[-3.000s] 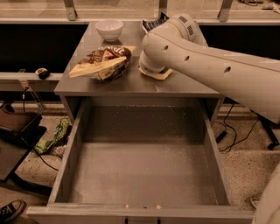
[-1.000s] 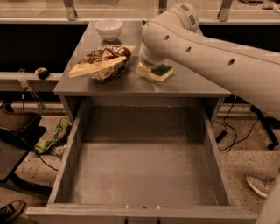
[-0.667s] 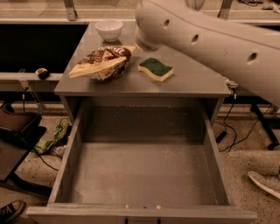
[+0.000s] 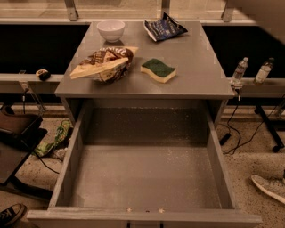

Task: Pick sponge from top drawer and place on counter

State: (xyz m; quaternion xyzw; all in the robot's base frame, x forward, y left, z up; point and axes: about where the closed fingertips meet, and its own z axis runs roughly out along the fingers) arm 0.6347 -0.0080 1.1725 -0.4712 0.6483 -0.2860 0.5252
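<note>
The sponge (image 4: 158,70), green face up over pale yellow foam, lies flat on the counter (image 4: 196,67), just right of the brown-and-cream snack bag (image 4: 104,64). Nothing touches it. The top drawer (image 4: 147,178) is pulled fully open below the counter, and its speckled floor holds nothing. My gripper is out of view. Only a pale piece of my arm (image 4: 262,13) shows in the top right corner.
A white bowl (image 4: 111,30) and a blue snack bag (image 4: 164,27) sit at the back of the counter. Two water bottles (image 4: 239,71) stand on the ledge at right. A person's shoe (image 4: 269,187) and cables lie on the floor right of the drawer.
My arm has lifted off the sponge and swung up to the right, out of view. The sponge stays free on the counter.
</note>
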